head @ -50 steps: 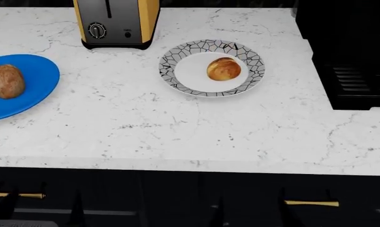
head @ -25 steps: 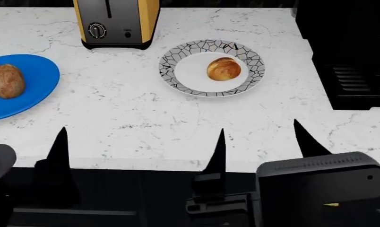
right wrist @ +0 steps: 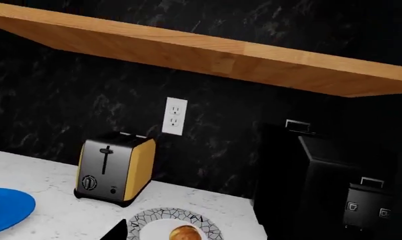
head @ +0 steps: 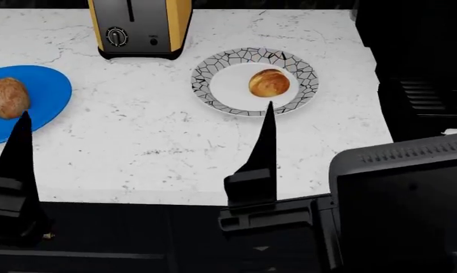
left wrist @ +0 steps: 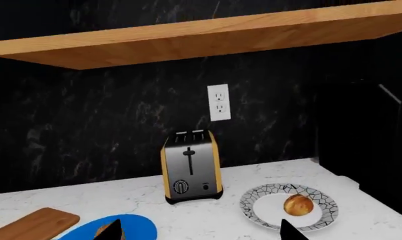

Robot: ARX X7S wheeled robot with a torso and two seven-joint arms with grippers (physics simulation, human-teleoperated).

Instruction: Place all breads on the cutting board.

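Observation:
The golden-orange roll (head: 269,83) lies on a white plate with a crackle-pattern rim (head: 206,94). The darker brown roll (head: 8,97) lies on the round blue plate (head: 50,91) at the far left. The cutting board shows only in the left wrist view (left wrist: 31,225), as a corner left of the blue plate (left wrist: 137,225). My left gripper (left wrist: 199,234) is open and empty, raised in front of the counter; one finger (head: 20,145) shows in the head view. My right gripper (right wrist: 201,235) is open and empty, one finger (head: 266,142) standing before the patterned plate. The golden roll also shows in both wrist views (left wrist: 298,204) (right wrist: 184,233).
A yellow and steel toaster (head: 140,25) stands at the back of the marble counter (head: 160,142). A black appliance (head: 426,68) fills the right end. A wooden shelf (left wrist: 201,35) hangs above. The right wrist's black housing (head: 403,205) blocks the lower right of the head view.
Earlier hardly any arm showed in the head view. Both grippers have risen into it from below, fingers wide apart. The rolls and plates have not moved.

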